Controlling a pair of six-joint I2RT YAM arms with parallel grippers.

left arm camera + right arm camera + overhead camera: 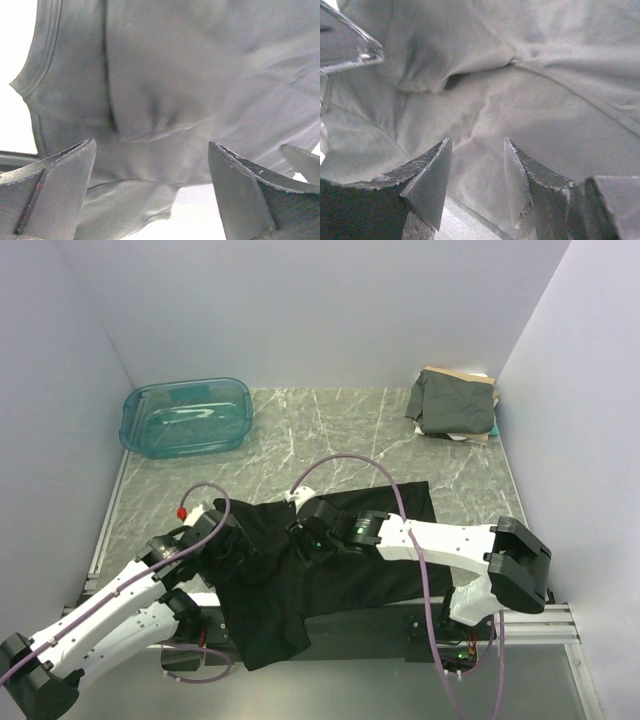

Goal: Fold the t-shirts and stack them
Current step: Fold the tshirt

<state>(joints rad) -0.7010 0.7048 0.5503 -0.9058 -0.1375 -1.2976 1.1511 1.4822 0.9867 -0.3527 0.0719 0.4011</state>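
The left gripper has its fingers spread wide with nothing between them, right over the black t-shirt, which lies rumpled at the near edge of the table. The right gripper is partly apart over the same cloth, gripping nothing. The grey-green t-shirt sits folded back right, teal bin back left

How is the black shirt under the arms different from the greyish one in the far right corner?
The black t-shirt lies spread out and rumpled at the near edge; the grey-green t-shirt is folded into a compact square. The black t-shirt lies straight on the table; the grey-green t-shirt tops a small pile of lighter cloth. Both are soft, dark cloth.
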